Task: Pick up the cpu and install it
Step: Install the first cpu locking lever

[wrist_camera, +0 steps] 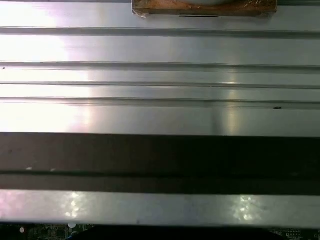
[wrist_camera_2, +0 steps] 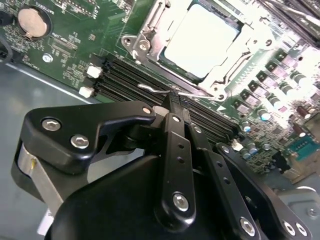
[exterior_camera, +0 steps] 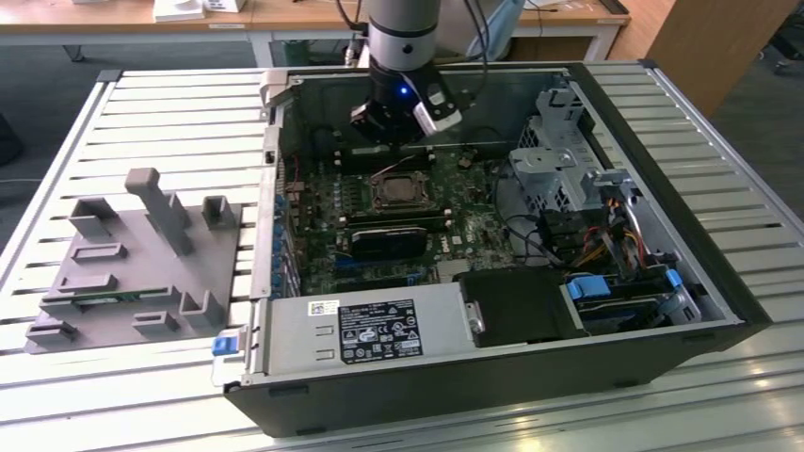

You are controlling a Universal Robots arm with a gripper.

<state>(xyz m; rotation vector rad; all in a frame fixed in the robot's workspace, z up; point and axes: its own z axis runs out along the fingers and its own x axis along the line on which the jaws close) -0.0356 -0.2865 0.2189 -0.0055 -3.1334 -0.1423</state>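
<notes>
An open black desktop computer case (exterior_camera: 703,282) lies on its side on a ribbed silver metal table (exterior_camera: 164,122); inside it, the green motherboard (exterior_camera: 327,202) faces up; the arm's black gripper (exterior_camera: 399,141) hangs over the board at the far side of the case, just beyond the square metal-framed socket (exterior_camera: 399,191). In the second wrist view the small flat square cpu with its silver metal top (wrist_camera_2: 202,40) sits in that socket (wrist_camera_2: 145,37), the frame around it; the gripper (wrist_camera_2: 172,102) is apart from it, its black fingers (wrist_camera_2: 175,150) drawn close together with nothing between them, their tip over the black memory slots (wrist_camera_2: 120,80) and a thin wire lever (wrist_camera_2: 150,89) beside the socket; a round silver coin battery (wrist_camera_2: 31,21) shows on the board. At the exterior view's left a grey moulded parts holder with upright posts (exterior_camera: 138,254) stands on the table, close beside the case; a silver power supply box with a white label (exterior_camera: 364,334) fills the case's near corner; the first wrist view shows the table's bright ribs (wrist_camera: 160,50).
</notes>
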